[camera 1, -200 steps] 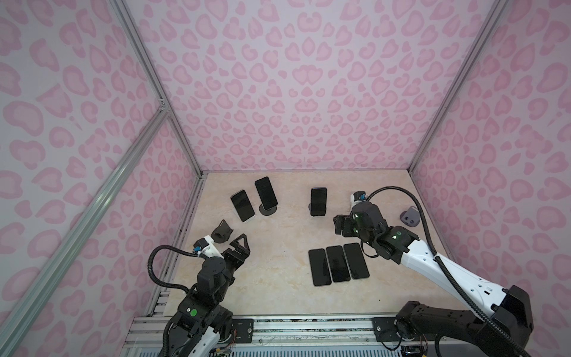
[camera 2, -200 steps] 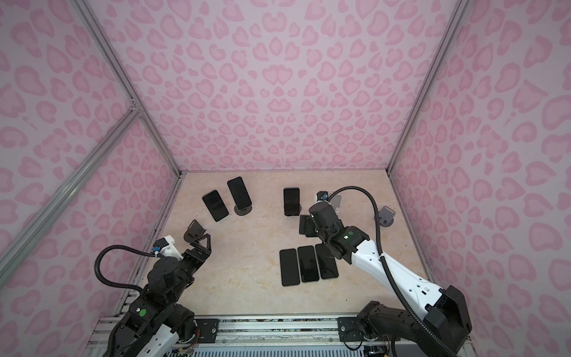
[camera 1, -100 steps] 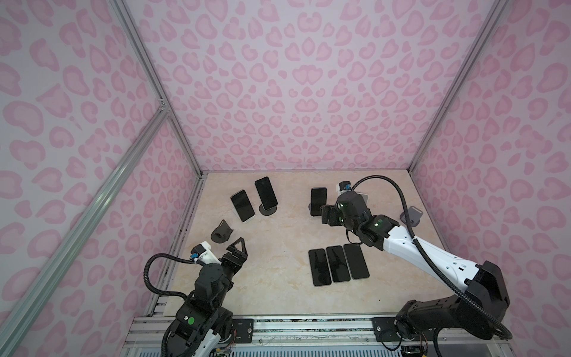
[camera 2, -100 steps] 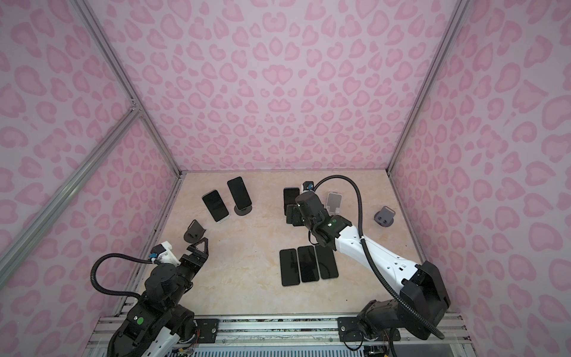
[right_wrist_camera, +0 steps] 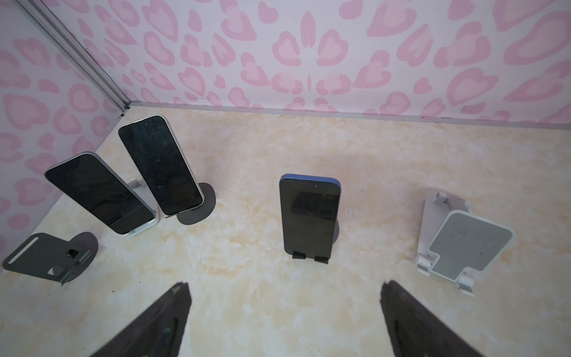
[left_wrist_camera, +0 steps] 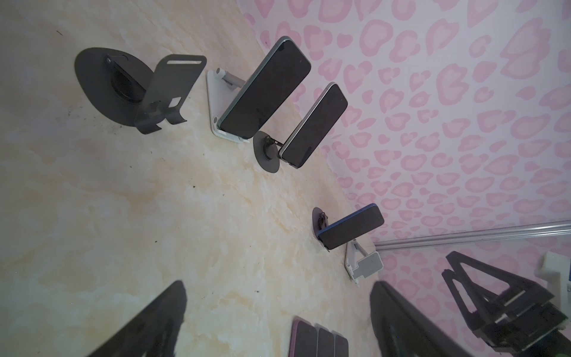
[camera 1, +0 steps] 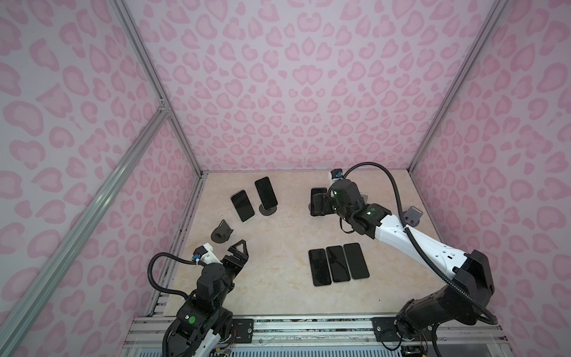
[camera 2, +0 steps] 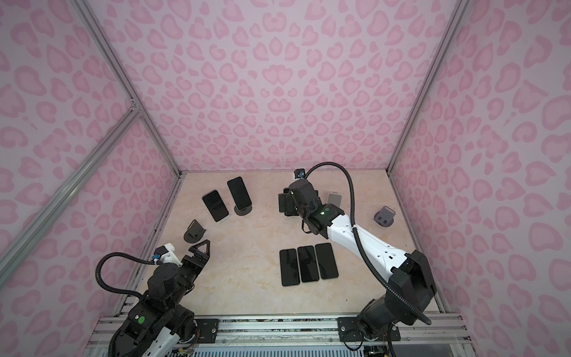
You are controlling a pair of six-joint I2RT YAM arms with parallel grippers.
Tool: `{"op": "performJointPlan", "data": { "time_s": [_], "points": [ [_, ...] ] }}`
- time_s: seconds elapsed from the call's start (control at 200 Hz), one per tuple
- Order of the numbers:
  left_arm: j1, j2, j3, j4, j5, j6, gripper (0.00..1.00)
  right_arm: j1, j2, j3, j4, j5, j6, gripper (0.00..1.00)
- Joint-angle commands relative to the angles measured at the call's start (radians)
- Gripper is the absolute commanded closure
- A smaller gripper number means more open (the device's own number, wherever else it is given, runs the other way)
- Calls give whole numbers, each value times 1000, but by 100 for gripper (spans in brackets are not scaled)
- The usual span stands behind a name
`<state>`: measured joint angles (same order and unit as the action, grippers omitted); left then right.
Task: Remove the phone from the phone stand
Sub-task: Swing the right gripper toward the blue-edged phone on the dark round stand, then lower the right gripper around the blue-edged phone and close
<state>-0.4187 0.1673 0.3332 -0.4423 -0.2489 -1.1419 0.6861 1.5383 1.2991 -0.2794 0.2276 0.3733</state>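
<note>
Right arm (camera 1: 398, 230) swung from flat phones (camera 1: 338, 264) to face blue phone (right_wrist_camera: 310, 216), leaning untouched on dark stand (right_wrist_camera: 321, 259) near back of table (right_wrist_camera: 370, 160). My right jaws stood wide, empty; left jaws likewise. Approach step; next, I judged: straddle phone's edges, close, lift clear

Left arm (camera 1: 213, 278), right arm (camera 1: 417, 244) — black joints, white link shells, green status dots. Corrugated black cable (camera 1: 396, 193) each; tapered black fingers (right_wrist_camera: 154, 324).

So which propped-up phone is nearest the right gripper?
The blue-edged phone, alone on its stand directly before the right gripper; the two pale-edged phones stand together farther left.
</note>
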Motion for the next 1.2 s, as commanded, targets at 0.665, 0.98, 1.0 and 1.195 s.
{"op": "performJointPlan", "data": {
  "time_s": [0.665,0.98,1.0,1.195],
  "points": [
    [1,6,-1,37,90,19,1,-87,429,385,-58,35,47,2],
    [1,13,-13,56,65,20,1,-90,479,394,-64,27,41,2],
    [1,15,-14,55,65,21,1,-90,479,390,-62,32,44,2],
    [1,21,-10,54,65,30,1,-91,486,374,-49,71,54,2]
  ]
}}
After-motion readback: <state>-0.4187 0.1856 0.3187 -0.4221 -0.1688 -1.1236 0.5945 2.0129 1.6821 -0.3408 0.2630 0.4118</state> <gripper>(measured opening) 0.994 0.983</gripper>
